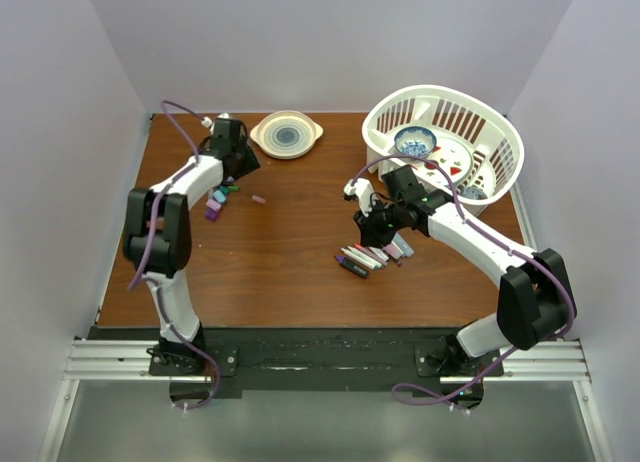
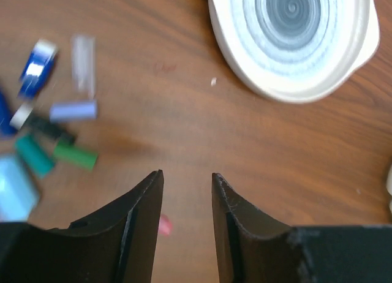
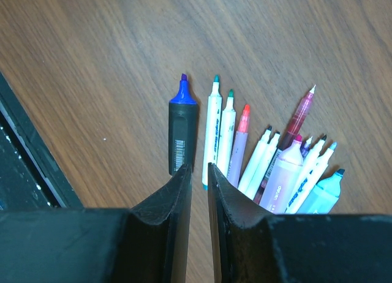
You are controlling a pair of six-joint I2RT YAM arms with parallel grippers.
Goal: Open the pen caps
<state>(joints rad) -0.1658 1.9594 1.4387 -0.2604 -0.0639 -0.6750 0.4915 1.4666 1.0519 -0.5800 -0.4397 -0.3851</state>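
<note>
Loose pen caps (image 1: 218, 198) lie in a cluster at the left: blue (image 2: 37, 65), lavender (image 2: 73, 110), black (image 2: 52, 127), green (image 2: 75, 155), teal (image 2: 33, 155) and light blue (image 2: 15, 188). A pink cap (image 1: 258, 198) lies apart, partly hidden behind my left fingers (image 2: 141, 222). My left gripper (image 2: 187, 173) (image 1: 244, 165) hovers open and empty. Several uncapped pens (image 1: 370, 255) lie side by side, a black highlighter with a blue tip (image 3: 182, 133) outermost. My right gripper (image 3: 199, 166) (image 1: 362, 220) hangs over their near ends, almost shut, nothing between its fingers.
A white ribbed bowl lid (image 1: 286, 134) (image 2: 294, 38) lies at the back centre. A white plastic basket (image 1: 500, 132) with a small blue bowl (image 1: 414, 140) stands at the back right. The table's dark front edge (image 3: 24, 148) runs in front of the pens.
</note>
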